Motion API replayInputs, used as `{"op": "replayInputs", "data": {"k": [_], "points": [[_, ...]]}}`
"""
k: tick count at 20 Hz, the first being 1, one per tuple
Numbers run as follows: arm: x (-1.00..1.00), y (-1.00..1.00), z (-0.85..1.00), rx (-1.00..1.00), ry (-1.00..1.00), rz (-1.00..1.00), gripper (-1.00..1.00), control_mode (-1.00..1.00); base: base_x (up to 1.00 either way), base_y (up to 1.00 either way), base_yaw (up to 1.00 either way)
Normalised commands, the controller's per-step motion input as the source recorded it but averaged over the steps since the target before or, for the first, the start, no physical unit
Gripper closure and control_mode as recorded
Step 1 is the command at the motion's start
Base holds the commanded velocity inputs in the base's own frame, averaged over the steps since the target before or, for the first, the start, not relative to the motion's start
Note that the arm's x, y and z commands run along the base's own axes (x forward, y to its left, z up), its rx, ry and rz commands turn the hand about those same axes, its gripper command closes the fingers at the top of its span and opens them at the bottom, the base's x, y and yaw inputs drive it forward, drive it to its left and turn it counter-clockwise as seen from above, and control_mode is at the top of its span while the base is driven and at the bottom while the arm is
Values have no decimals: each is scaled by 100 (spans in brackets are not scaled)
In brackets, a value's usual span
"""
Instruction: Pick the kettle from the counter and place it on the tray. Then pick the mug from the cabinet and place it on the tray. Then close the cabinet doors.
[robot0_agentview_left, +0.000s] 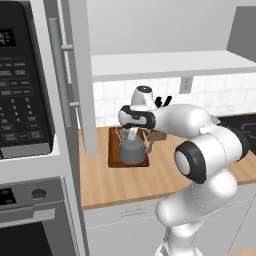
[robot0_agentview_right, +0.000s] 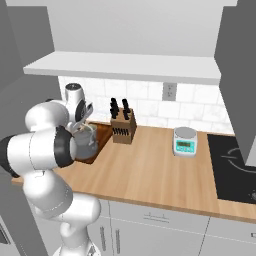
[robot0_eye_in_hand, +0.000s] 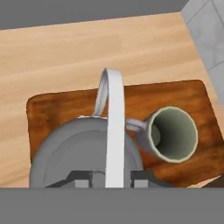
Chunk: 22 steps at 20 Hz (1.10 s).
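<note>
Microwave (robot0_agentview_left: 20, 85) and oven (robot0_agentview_left: 30, 220) fill the tall grey unit at the far left of the left base view, their dark glossy panels set flat in it. Just to their right hangs an open cabinet door (robot0_agentview_left: 80, 75), a flat grey panel with a long brushed-metal bar handle, and past it runs the white shelf of the cabinet (robot0_agentview_left: 170, 64).

Below, on the light butcher-block counter (robot0_agentview_left: 130, 182), lies the tray (robot0_agentview_left: 114, 156), a dark brown wooden rectangle with rounded corners and a low rim. The kettle (robot0_agentview_left: 132, 150) stands on it, squat, round and dull grey, its thin arched handle rising over the lid. In the hand view the mug (robot0_eye_in_hand: 171, 134) stands upright on the same tray, just beside the kettle, a small grey-green cylinder with a pale inside; its handle seems to touch the kettle's body, though the angle is poor.

The gripper (robot0_agentview_left: 131, 134) hangs directly over the kettle with the handle band running between its two dark tips; whether they press on it, I cannot tell.

Further right stand an angled wooden knife block (robot0_agentview_right: 123, 127), a small white scale (robot0_agentview_right: 185, 141) and a black cooktop (robot0_agentview_right: 232, 167).
</note>
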Motion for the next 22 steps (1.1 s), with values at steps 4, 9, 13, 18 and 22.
{"op": "replayInputs", "data": {"k": [4, 9, 13, 18, 22], "points": [[0, 0, 0, 0, -2, 0, -100, -100, 0, 0, 0], [-18, 0, 11, 0, -2, 0, -100, -100, 0, 0, 0], [-24, 0, 36, 0, -7, 0, -100, -100, 0, 0, 0], [-33, 0, 41, 0, -12, 0, -100, -100, 0, 0, 0], [-67, 4, 33, 0, -18, 0, -100, -100, 0, 0, 0]]}}
